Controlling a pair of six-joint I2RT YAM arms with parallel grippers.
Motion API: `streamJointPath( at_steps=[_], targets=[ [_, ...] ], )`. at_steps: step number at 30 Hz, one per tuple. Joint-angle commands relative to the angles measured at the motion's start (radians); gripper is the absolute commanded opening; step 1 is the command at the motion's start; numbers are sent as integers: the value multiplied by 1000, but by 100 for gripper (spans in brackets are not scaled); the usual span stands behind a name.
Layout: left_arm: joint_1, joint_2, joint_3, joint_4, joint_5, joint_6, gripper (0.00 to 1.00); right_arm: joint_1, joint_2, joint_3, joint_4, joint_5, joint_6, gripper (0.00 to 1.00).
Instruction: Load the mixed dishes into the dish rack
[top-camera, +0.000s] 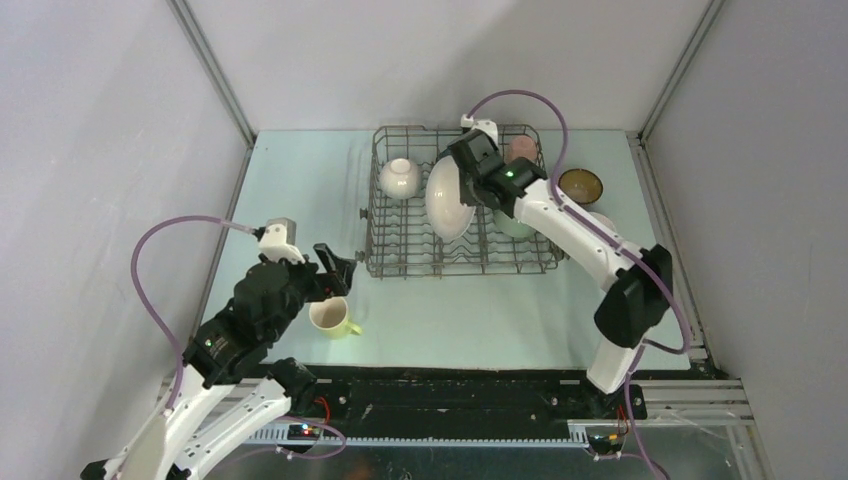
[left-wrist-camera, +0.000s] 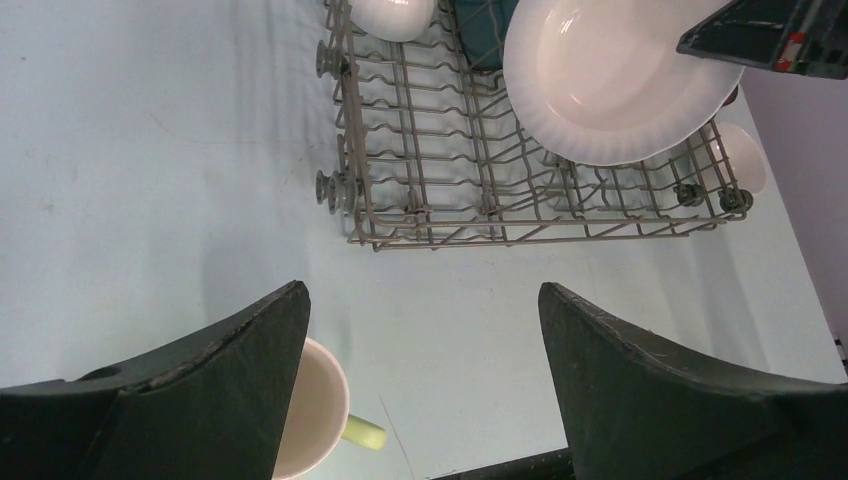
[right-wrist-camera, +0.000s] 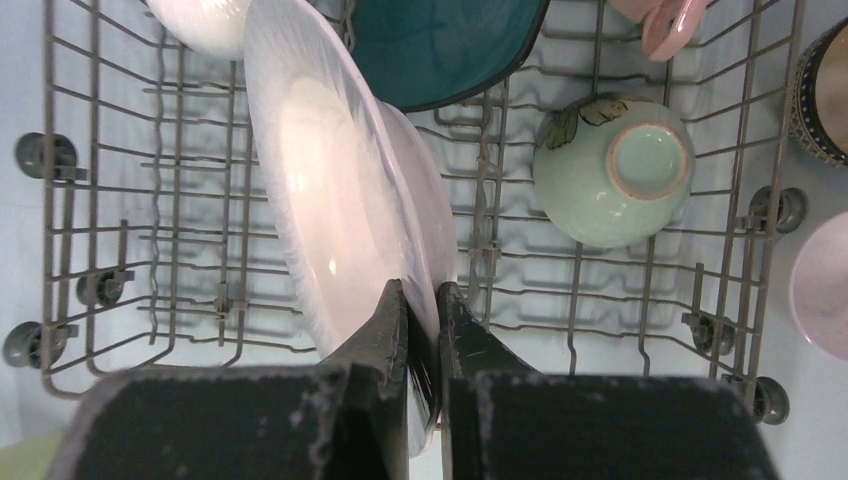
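Note:
The grey wire dish rack (top-camera: 400, 272) stands at the back of the table. A white round plate (top-camera: 447, 200) hangs tilted above its middle, and my right gripper (right-wrist-camera: 423, 300) is shut on the plate's (right-wrist-camera: 330, 170) rim. In the rack are a white bowl (top-camera: 398, 177), a dark teal plate (right-wrist-camera: 440, 45), an upturned pale green bowl (right-wrist-camera: 612, 170) and a pink mug (right-wrist-camera: 668, 25). A yellow-green mug (top-camera: 333, 318) stands upright on the table in front of the rack. My left gripper (left-wrist-camera: 420, 320) hangs open over bare table, with the mug (left-wrist-camera: 310, 410) partly hidden behind its left finger.
A brown bowl (top-camera: 580, 186) and a pale bowl (right-wrist-camera: 825, 285) sit on the table right of the rack. Grey walls close in the table on three sides. The arm bases and a black rail (top-camera: 450, 390) run along the near edge.

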Motion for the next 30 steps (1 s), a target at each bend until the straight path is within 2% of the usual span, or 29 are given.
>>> streamJointPath(
  at_steps=[1,11,25,30],
  targets=[
    [6,-21,3,-21,-32,11,91,12,24,117,-64,127,78,0],
    [6,-21,-19,-19,-23,19,91,-22,-124,-79,30,164,90,0],
    [6,-3,-28,-9,-9,15,91,12,6,-56,-9,221,172,0],
    [7,4,-34,1,-10,15,92,32,40,-56,-10,173,174,0]
  ],
)
